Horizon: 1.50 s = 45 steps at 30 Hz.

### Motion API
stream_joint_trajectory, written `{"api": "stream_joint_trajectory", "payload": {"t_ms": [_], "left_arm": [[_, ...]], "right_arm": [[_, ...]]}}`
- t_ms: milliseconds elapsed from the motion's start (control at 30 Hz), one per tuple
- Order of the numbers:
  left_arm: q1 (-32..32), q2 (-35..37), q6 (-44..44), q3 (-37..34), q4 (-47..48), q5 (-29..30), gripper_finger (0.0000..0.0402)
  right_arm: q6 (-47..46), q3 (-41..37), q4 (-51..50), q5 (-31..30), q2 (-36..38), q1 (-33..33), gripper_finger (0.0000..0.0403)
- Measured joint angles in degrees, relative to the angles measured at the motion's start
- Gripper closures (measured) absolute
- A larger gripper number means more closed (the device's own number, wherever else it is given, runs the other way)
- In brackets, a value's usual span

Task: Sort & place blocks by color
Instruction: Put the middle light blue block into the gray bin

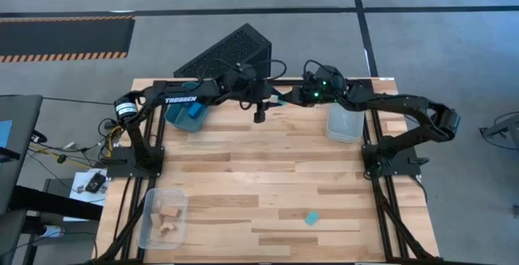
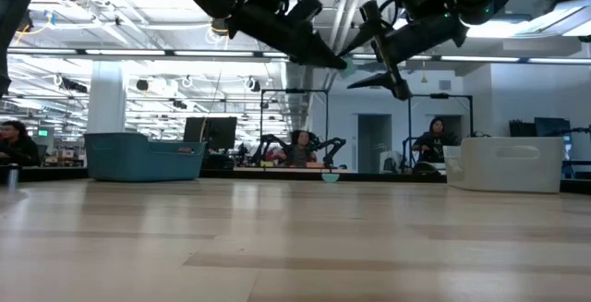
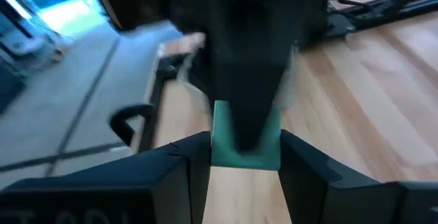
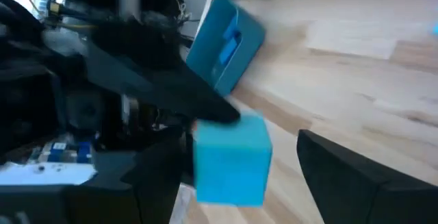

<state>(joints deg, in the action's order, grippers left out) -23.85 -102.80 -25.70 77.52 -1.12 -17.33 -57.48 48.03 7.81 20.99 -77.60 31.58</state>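
A light cyan cube [image 1: 280, 100] [image 4: 229, 159] hangs in the air above the table's far middle, between my two grippers. My left gripper [image 1: 272, 100] [image 3: 245, 162] reaches in from the left and is shut on it. Coming from the right, my right gripper [image 1: 297, 96] [image 4: 236, 148] is open, with its fingers on either side of the same cube; I cannot tell whether one of them touches it. A second cyan block [image 1: 311, 217] lies flat on the table near its near edge. A dark blue block [image 1: 195, 112] lies in the teal bin, and tan blocks [image 1: 169, 216] lie in a clear bin. My left gripper pinches the cyan cube [image 3: 246, 157] between its two fingers, on two opposite faces. One finger [image 4: 198, 104] shows on the cube's face in the right wrist view. The cube is lifted clear of the table.
The teal bin [image 1: 180, 119] [image 2: 138, 157] stands at the far left, and a clear bin [image 1: 345, 125] [image 2: 506, 163] at the far right. Another clear bin [image 1: 152, 226] sits at the near left corner. Bare wood lies between them. People sit in the room beyond the table.
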Motion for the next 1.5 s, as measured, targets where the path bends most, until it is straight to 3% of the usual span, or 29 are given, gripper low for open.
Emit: {"api": "stream_joint_trajectory", "payload": {"t_ms": [200,300,433,467,600,733,900,1067,1167,1267,1500], "left_arm": [[0.30,0.00,-1.26,1.58,0.19,0.42,0.0282],[0.07,0.00,-1.68,1.61,0.82,0.14,0.0280],[-0.18,-0.47,-0.93,1.66,0.94,0.69,0.0279],[-0.18,-0.56,-0.34,1.66,0.79,1.44,0.0279],[-1.08,-2.59,2.92,1.66,-2.77,1.81,0.0265],[-2.96,-5.04,4.57,1.71,-7.36,1.25,0.0225],[-5.78,-9.95,9.76,1.66,-11.23,0.79,0.0187],[-8.08,-16.02,19.22,2.81,-11.45,0.42,0.0178],[-8.98,-19.50,22.36,5.83,-9.85,-1.63,0.0178],[-9.49,-21.03,23.05,11.14,-2.36,-1.72,0.0178],[-10.32,-23.32,11.25,23.24,16.44,1.47,0.0178]], "right_arm": [[-1.26,0.00,0.99,-3.49,-0.44,-1.60,0.0126],[-1.32,0.02,1.02,-4.06,-0.14,-1.46,0.0175],[-1.11,0.04,1.12,-4.30,0.04,-1.02,0.0273],[-0.59,0.04,1.12,-4.34,0.02,-0.81,0.0280],[1.97,0.01,-0.82,-4.73,0.69,0.65,0.0278],[4.62,0.02,-8.23,-9.71,5.86,2.12,0.0278],[7.20,0.00,-29.67,-20.02,15.29,3.92,0.0278],[7.27,0.00,-51.24,-26.09,20.77,5.82,0.0278],[8.53,-0.01,-61.70,-29.16,20.66,7.26,0.0273],[9.42,-0.11,-66.03,-30.77,19.70,8.36,0.0245],[11.22,-0.09,-65.63,-30.13,17.20,7.98,0.0210]]}}
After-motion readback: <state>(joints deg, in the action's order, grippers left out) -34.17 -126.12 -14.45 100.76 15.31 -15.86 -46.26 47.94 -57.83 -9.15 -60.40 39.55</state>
